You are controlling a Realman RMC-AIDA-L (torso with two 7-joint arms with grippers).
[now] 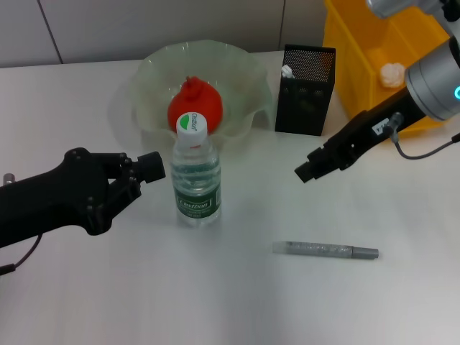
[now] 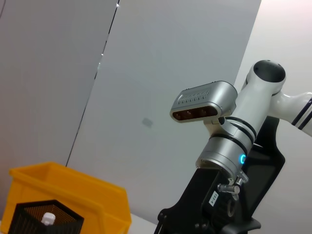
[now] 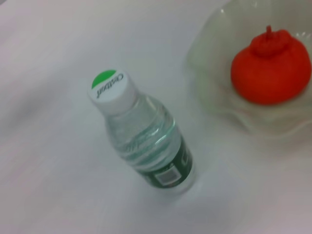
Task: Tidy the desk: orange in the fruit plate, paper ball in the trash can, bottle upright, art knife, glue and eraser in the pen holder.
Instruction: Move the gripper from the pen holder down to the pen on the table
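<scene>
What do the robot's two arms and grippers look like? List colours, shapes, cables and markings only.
The left gripper is matte black and chunky, on a thick black forearm with a thin cable at its rear. The right gripper is black and slimmer, on a black link bearing a small white label, a grey cable looping beside it. Above sits a silver-grey cylindrical joint with a glowing blue ring.

One orange (image 1: 195,106), one bottle (image 1: 195,176), one grey pen (image 1: 325,250), two grippers.
</scene>
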